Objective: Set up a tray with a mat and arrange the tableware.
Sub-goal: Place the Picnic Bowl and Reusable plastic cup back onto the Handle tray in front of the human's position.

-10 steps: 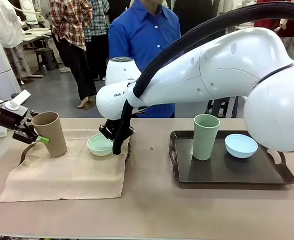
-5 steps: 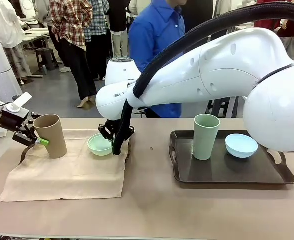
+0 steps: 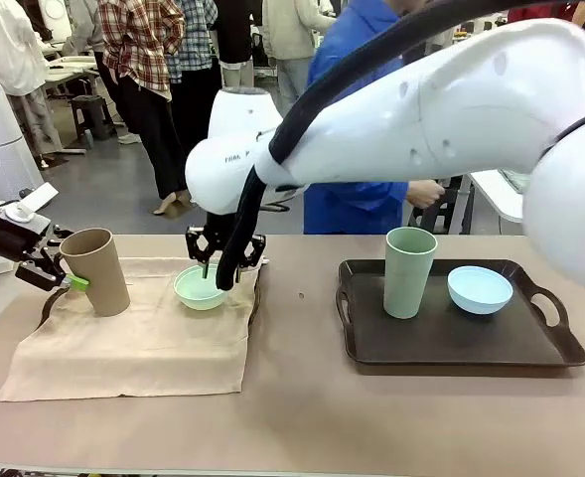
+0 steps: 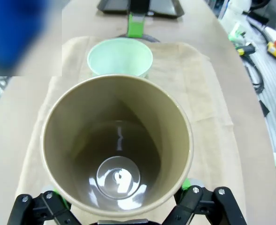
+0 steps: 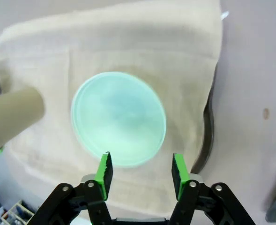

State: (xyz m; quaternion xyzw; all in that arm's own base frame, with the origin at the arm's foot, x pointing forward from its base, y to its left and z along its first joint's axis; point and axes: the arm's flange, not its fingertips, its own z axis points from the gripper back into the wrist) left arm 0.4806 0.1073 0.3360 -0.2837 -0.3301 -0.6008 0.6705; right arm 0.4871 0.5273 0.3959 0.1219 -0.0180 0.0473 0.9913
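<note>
A tan desk (image 3: pixel 302 417) carries two things directly: a beige cloth mat (image 3: pixel 143 338) spread toward the robot's left, partly covering a dark tray rim, and a dark handled tray (image 3: pixel 451 338) toward the right, well apart.

front cam looks across worktop (image 3: pixel 302 417) at the person; left wrist looks close into tan cup (image 4: pixel 116 150); right wrist looks down over mint bowl (image 5: pixel 118 117); all share the mat (image 3: pixel 143 338)
</note>
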